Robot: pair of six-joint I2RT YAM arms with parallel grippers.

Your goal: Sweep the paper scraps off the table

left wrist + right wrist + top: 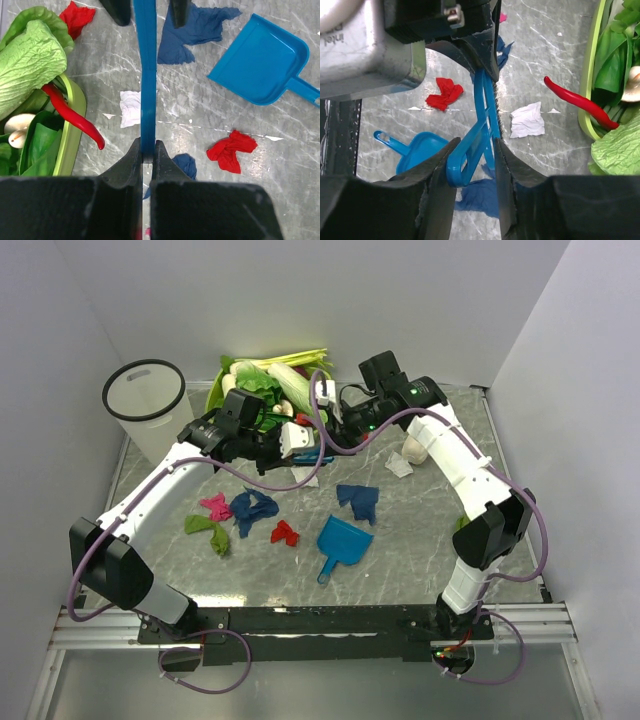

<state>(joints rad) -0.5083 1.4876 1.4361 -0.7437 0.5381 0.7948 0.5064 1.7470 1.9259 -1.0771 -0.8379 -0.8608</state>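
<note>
A blue hand brush [148, 75] hangs over the table [420, 550], held by my left arm. My left gripper [147, 155] is shut on its thin blue bar. My right gripper [475, 150] is closing its open fingers around the brush's looped handle [465, 157]. Paper scraps lie below: pink [215, 507], green [210, 532], dark blue [252, 508], red [285, 532], a second dark blue [358, 500] and white [399, 466]. The wrist views show a white scrap [131, 107] under the brush and a red scrap [231, 150] nearby.
A light-blue dustpan [342, 543] lies in front of the scraps. A lime-green tray [215, 390] of leafy vegetables stands at the back, with a red chili [70, 112] hanging over its rim. A white bin [148, 405] stands back left. White walls surround the table.
</note>
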